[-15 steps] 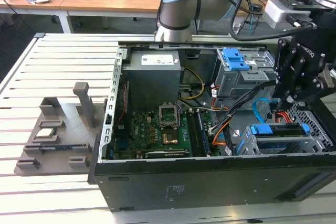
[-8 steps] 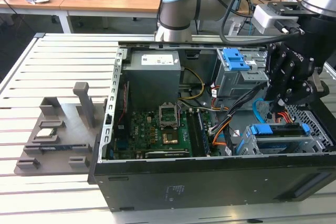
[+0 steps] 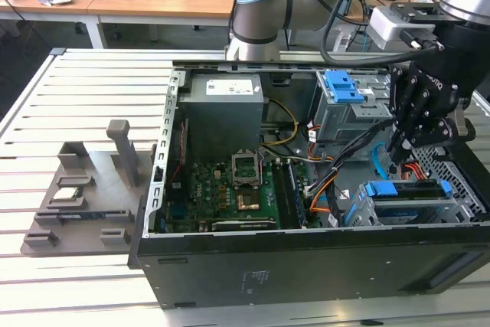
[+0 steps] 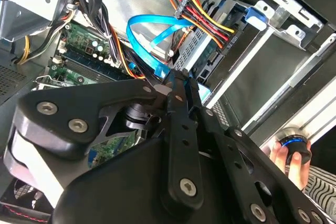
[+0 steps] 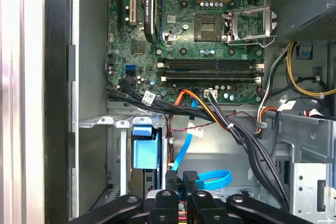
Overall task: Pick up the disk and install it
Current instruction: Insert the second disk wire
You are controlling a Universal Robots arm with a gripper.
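Cluttered lab desks at the back, and out front a slatted white tabletop (image 3: 84, 89) carrying an open computer case (image 3: 306, 266) beside a grey parts fixture (image 3: 84, 189).

The gripper (image 3: 398, 147) hangs inside the case, just above the drive cage (image 3: 417, 208) at the exterior view's right. The disk (image 3: 406, 189) looks to be seated in that cage already, its blue rail showing along the top edge. In the second wrist view the jaws are pressed together, tips meeting, with nothing visible between them.

The risk is all wiring. A blue data cable (image 5: 207, 179) loops right in front of the gripper in the first wrist view, and a black cable bundle (image 5: 231, 124) crosses nearby; any sideways drift could snag one and tug a connector off the motherboard (image 5: 199, 30). Pressing down slightly off-square could also jam the disk against the cage.

The arm reaches in from the far side, elbow joint (image 3: 260, 5) high behind the case, wrist turned steeply downward. A person's hand (image 4: 289, 161) rests on a round knob outside the case.
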